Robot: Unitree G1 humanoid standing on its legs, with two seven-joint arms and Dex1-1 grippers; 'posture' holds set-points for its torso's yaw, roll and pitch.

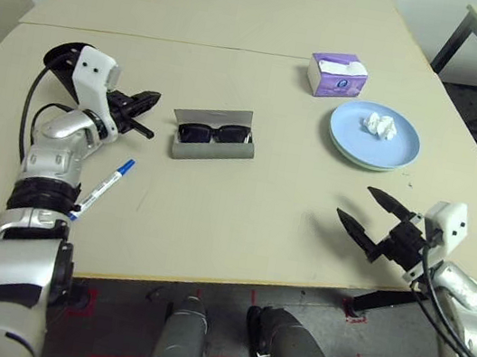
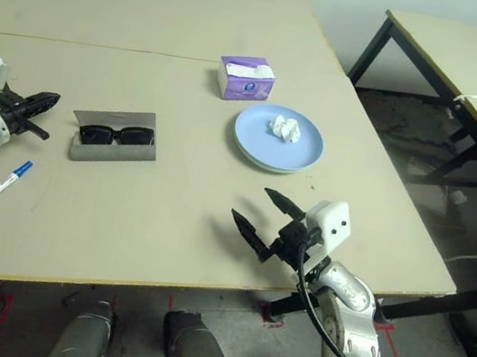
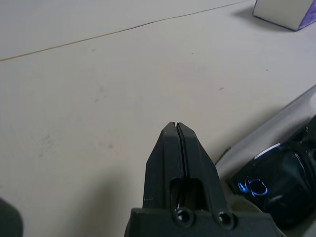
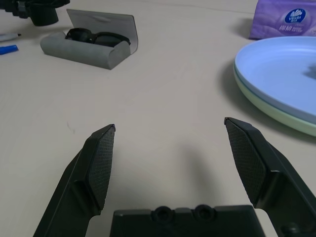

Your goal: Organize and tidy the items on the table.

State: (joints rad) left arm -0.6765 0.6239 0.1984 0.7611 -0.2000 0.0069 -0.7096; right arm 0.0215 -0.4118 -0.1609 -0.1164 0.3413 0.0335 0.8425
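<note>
1. Now, at the left edge of the table (image 1: 212, 229), the left gripper (image 1: 148, 99) is hovering with its two fingers pressed together and nothing between them, pointing toward the open glasses case (image 1: 213, 149).
2. Near that same edge, closer to the robot, a pen (image 1: 101, 190) with a blue cap is lying at a slant, its long axis running from the front-left toward the middle of the table.
3. The case is sitting just beside the left gripper's tips, toward the middle of the table, its long axis lying at a slant to the gripper's line; the lid is standing up on the far side and the sunglasses (image 1: 213, 133) are resting inside. My guess is that the lid is what wants closing, and the left arm is much the nearer.
4. Further right, the tissue box (image 1: 337, 75) is standing toward the far edge, with the stacked plates (image 1: 399, 150) just in front of it carrying a tissue wad (image 1: 379, 124).
5. By the front-right edge, the right gripper (image 1: 368, 212) is waiting spread wide and empty, well apart from the case.
</note>
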